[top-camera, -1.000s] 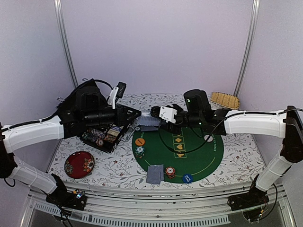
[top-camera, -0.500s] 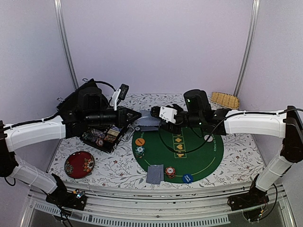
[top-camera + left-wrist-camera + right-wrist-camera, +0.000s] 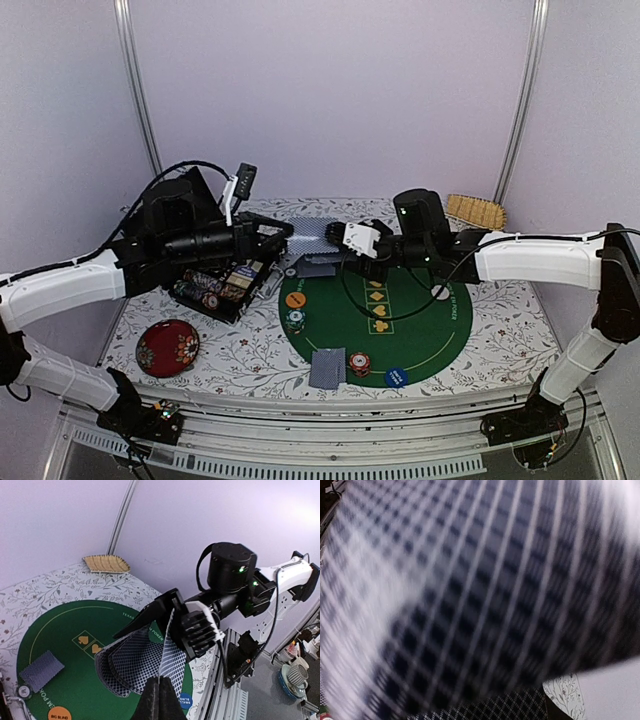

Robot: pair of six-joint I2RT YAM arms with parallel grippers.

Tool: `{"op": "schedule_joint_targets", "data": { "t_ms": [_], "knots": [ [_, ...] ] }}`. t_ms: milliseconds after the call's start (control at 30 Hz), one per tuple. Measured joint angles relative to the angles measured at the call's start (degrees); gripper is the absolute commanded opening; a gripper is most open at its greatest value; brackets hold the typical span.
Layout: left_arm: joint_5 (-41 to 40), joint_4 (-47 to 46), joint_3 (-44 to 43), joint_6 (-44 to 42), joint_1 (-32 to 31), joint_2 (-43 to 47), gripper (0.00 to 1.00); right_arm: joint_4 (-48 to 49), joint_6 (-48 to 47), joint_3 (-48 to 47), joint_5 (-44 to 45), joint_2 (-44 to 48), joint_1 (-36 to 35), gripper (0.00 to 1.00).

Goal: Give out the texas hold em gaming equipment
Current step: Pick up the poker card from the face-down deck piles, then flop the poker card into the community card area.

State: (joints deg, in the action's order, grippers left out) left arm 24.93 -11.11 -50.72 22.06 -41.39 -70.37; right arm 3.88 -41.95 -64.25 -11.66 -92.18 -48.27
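My left gripper (image 3: 161,684) is shut on the left edge of one playing card (image 3: 175,652) with a grey-blue patterned back, held up over the table's far middle (image 3: 312,230). Right beside it, my right gripper (image 3: 338,252) holds a fan of the same cards (image 3: 125,662). The right wrist view is filled with blurred card backs (image 3: 470,595), and its fingers are hidden. On the green mat (image 3: 420,330) lie a small pile of cards (image 3: 328,367), a red chip stack (image 3: 359,363), a green chip stack (image 3: 294,320), and orange (image 3: 295,299), blue (image 3: 396,377) and white (image 3: 440,293) discs.
A black case with chips (image 3: 222,283) sits left of the mat under my left arm. A dark red floral dish (image 3: 167,347) lies at the front left. A tan woven piece (image 3: 475,211) rests at the back right by the wall.
My left gripper has shut on one card from the fan and raised it a little. The right gripper has kept the fan, shifting slightly right.
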Motion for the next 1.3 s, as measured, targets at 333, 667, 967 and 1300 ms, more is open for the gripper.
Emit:
{"op": "schedule_joint_targets", "data": {
  "t_ms": [333,667,967,1300],
  "knots": [
    [-3.1,-3.5,-1.9,-9.1,6.5,-1.0,0.0,-0.4,3.6,5.3,-1.5,3.1,8.0,0.49],
    [-15.4,-5.8,-13.7,-31.5,7.4,-23.7,0.0,-2.1,6.0,8.5,0.4,10.3,14.3,0.49],
    [-13.0,-18.1,-18.5,-47.9,3.9,-44.1,0.0,-4.0,6.8,9.8,1.0,13.4,16.5,0.49],
    [-13.8,-26.6,-22.5,-66.1,-4.2,-59.1,0.0,-6.1,7.1,10.3,2.2,16.3,17.3,0.49]
  ]
}}
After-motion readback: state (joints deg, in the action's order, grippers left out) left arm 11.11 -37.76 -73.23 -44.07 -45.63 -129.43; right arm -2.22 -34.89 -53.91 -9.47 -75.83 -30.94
